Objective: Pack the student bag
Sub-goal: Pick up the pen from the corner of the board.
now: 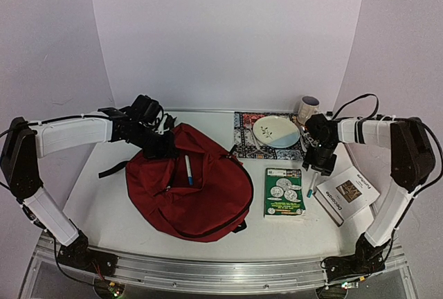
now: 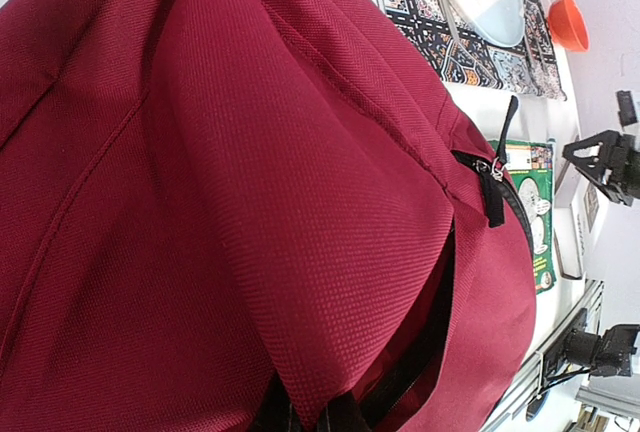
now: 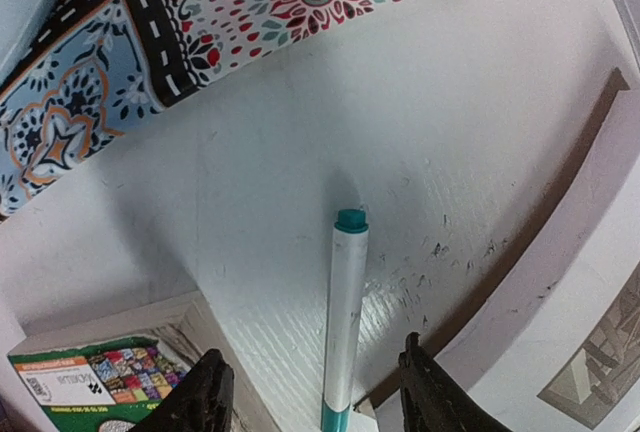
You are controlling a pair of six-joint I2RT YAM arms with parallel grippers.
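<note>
Lab booth: white walls (image 1: pixel 221 36), robot arms (image 1: pixel 73 135) bolted to table (image 1: pixel 111 198).

Left arm (image 1: pixel 69 136): forearm lay level, reached toward centre. Left gripper (image 1: pixel 162 147): was clamped on bag (image 1: pixel 201 198) fabric. Right arm (image 1: pixel 377 131): forearm lay level, wrist bent down. Right gripper (image 3: pixel 312 392): pointed down at the table, its 2 fingers (image 3: pixel 205 397) stood apart.
</note>
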